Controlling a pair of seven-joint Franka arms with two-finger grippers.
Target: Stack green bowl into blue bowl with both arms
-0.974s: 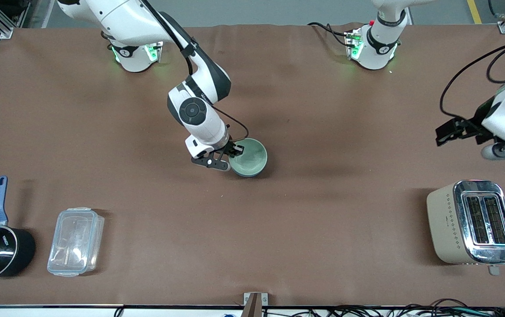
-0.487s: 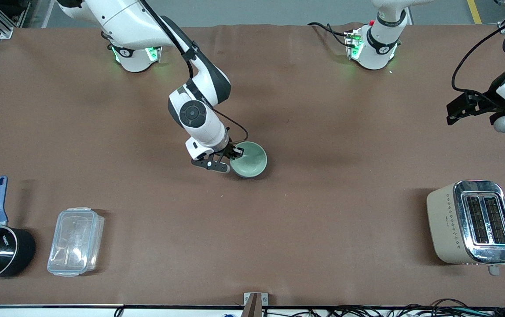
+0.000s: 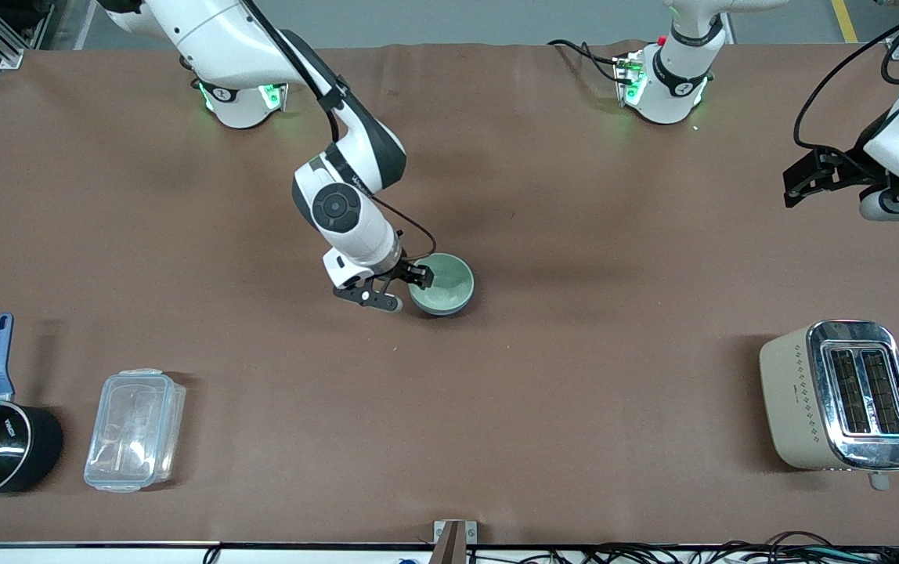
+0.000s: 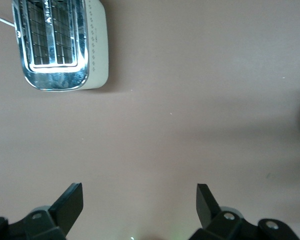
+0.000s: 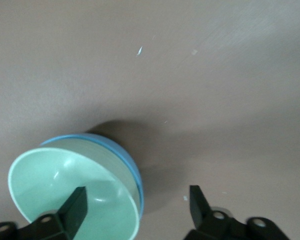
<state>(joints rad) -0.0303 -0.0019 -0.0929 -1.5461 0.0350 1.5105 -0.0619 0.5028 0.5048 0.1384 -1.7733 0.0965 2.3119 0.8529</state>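
Right gripper (image 3: 405,287) low at mid-table, fingers spread; left gripper (image 3: 802,178) raised (fingers apart), waiting.

green bowl (image 3: 443,283) nested upright in blue bowl (image 5: 117,148), mid-table

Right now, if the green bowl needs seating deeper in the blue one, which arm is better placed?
Right. The right gripper is open astride the rim of the green bowl, which sits in the blue bowl. The left gripper hangs open over bare table.
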